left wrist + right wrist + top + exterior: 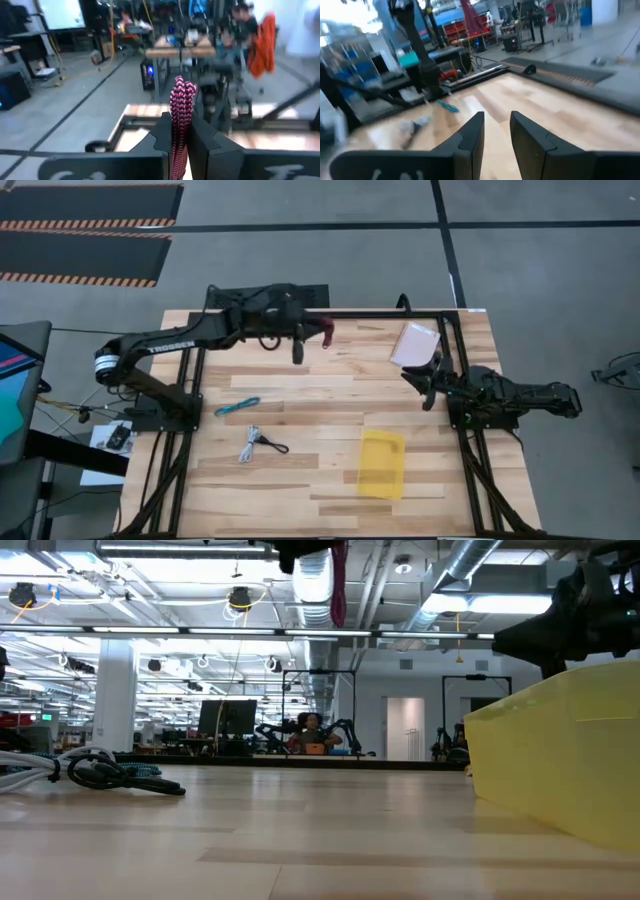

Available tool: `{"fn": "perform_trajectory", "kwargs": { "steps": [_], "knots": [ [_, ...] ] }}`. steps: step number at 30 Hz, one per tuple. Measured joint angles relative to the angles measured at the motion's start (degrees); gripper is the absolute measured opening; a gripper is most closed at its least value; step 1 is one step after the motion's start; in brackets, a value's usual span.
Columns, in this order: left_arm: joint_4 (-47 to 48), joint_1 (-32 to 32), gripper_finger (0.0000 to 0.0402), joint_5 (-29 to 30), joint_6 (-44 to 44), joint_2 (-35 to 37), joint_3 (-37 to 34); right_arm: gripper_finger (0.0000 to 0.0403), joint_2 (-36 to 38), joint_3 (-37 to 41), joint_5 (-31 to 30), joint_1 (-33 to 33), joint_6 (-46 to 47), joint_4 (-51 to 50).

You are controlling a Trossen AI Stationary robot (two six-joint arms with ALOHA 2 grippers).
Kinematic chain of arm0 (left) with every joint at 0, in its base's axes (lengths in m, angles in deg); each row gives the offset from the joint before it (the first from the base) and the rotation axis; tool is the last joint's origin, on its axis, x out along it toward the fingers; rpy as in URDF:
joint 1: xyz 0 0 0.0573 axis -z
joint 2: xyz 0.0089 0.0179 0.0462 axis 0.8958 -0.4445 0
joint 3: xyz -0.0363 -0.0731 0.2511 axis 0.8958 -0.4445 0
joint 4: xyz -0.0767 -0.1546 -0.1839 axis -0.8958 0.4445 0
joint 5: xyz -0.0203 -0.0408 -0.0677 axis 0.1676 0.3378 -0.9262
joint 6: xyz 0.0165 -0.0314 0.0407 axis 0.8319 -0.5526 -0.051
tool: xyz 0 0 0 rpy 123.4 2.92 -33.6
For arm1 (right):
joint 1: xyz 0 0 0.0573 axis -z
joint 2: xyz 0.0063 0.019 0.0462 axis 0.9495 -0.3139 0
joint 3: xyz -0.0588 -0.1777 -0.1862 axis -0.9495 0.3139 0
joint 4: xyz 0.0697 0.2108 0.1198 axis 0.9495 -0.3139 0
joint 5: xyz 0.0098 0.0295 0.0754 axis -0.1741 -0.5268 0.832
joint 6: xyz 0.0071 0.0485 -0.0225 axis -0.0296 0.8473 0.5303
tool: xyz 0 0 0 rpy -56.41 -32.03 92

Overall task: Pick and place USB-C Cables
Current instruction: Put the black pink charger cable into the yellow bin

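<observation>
My left gripper (318,332) is high above the table's far edge, shut on the red cable bundle (328,330), which also shows at the top of the low view (338,580). The teal cable (237,407) lies flat on the table's left half. The white cable and the black cable (258,443) lie tangled just nearer than it. My right gripper (424,387) hovers open at the table's right side, near the pink packet, and touches nothing (497,132). My left gripper pinches the red cable bundle between its two fingers (162,135), which lie across the folded strands (180,125). The bundle's looped end (183,89) sticks out past the fingertips. The cable is lifted clear of the table and hangs below the gripper (338,595).
A yellow tray (382,464) sits at the table's near right and fills the right of the low view (560,750). A flat pale pink packet (415,345) lies at the far right. Black frame rails (185,395) run along the table's left, right and far edges.
</observation>
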Motion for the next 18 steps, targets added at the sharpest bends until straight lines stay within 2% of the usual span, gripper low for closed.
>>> {"fn": "perform_trajectory", "kwargs": {
  "steps": [2,4,7,13,18],
  "knots": [
    [-1.8,0.59,0.0011,-0.7,0.15,-1.99,-0.04,0.0119,0.0,-0.02,-2.87,0.0,-1.77,0.62],
    [-3.92,0.85,0.0011,-1.07,-4.03,-3.86,-0.04,0.0121,-0.04,0.02,-5.62,0.34,-1.94,3.56],
    [-5.12,0.97,0.0011,-3.57,-8.38,-5.88,-0.02,0.0133,0.0,-1.64,-4.64,0.67,-2.73,6.87],
    [-8.56,3.47,0.0011,-3.6,-7.97,-7.79,-0.02,0.0181,-2.72,-8.05,-4.36,0.58,-3.42,0.76],
    [-13.13,6.35,0.0011,-3.54,-7.66,-9.62,-0.02,0.0211,-10.96,-13.51,-5.24,0.59,-3.41,-3.48]
  ]
}}
